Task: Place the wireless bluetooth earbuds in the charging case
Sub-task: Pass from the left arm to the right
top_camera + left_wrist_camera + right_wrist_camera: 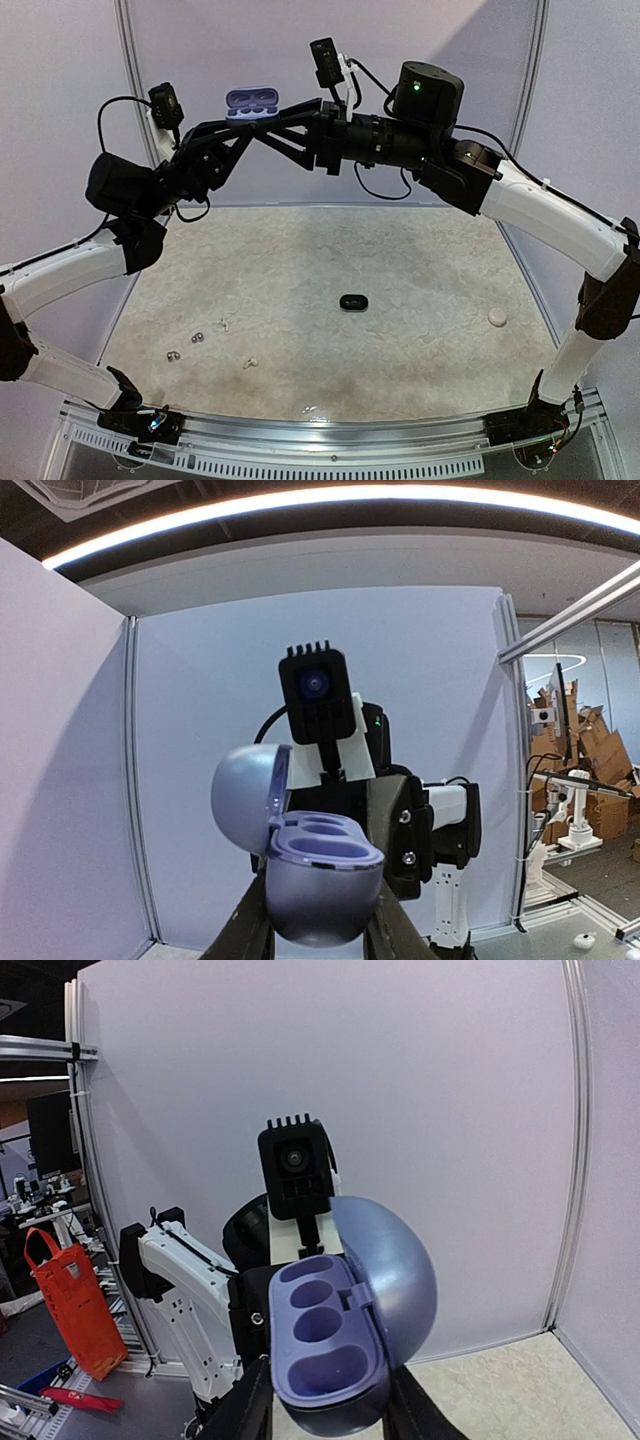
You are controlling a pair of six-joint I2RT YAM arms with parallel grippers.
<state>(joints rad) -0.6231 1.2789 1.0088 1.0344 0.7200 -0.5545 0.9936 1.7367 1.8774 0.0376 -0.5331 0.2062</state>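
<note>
A lavender charging case (252,103) hangs high above the back of the table with its lid open. Its sockets look empty. My left gripper (240,120) and my right gripper (272,114) meet at it, and the left is shut on its body while the right is still closing. In the left wrist view the case (320,880) sits between my fingers (250,930). In the right wrist view the case (335,1350) shows its empty sockets. On the table lie two silvery-grey earbuds (172,354) and two white earbuds (250,363). No black earbuds show.
A small black oval case (353,302) lies shut near the table's middle. A pale round case (497,317) lies at the right. Grey walls (300,40) close in the back. A metal rail (320,430) runs along the near edge.
</note>
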